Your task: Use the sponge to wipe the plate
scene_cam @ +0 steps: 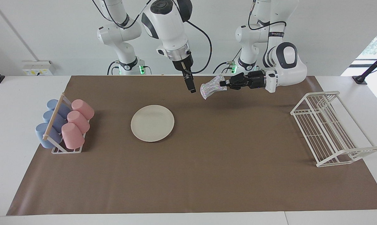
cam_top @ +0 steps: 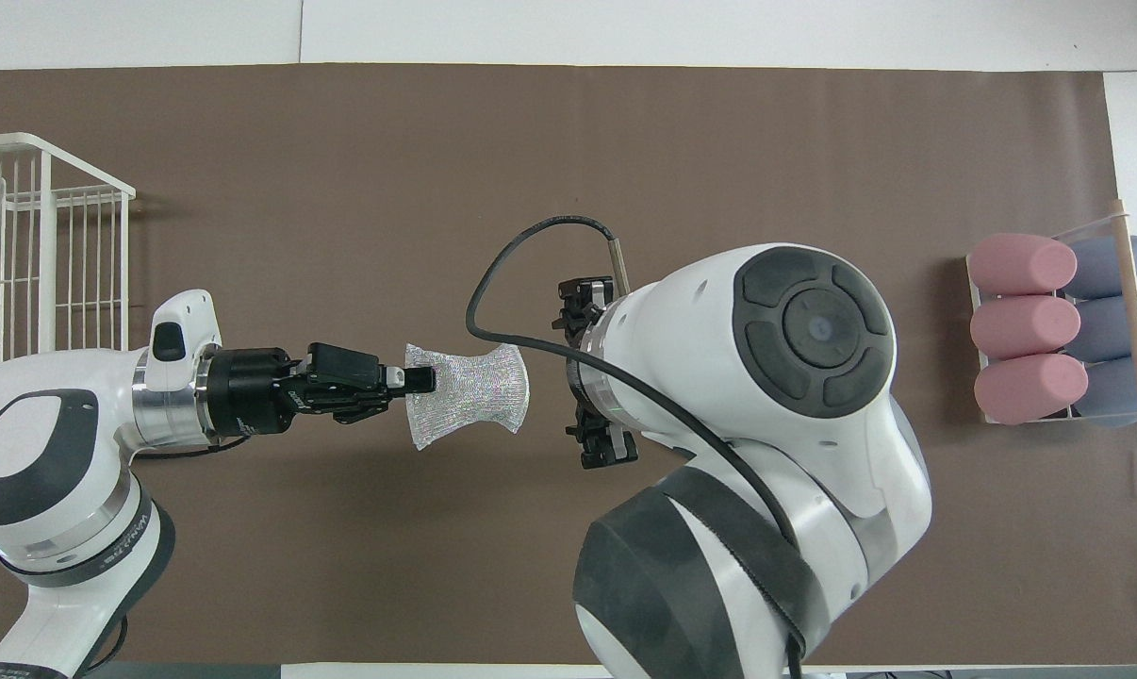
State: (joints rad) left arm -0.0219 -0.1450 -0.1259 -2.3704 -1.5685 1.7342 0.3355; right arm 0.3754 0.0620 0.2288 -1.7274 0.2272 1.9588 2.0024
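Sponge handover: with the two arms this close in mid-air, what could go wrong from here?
1. The left gripper pinches the sponge only at one edge; the rest hangs free, so the open right gripper may close on a floppy corner and lose it.
2. Both grippers are close together above the mat, so they might collide.
3. A dropped sponge would probably land short of the plate, which lies off toward the right arm's end.
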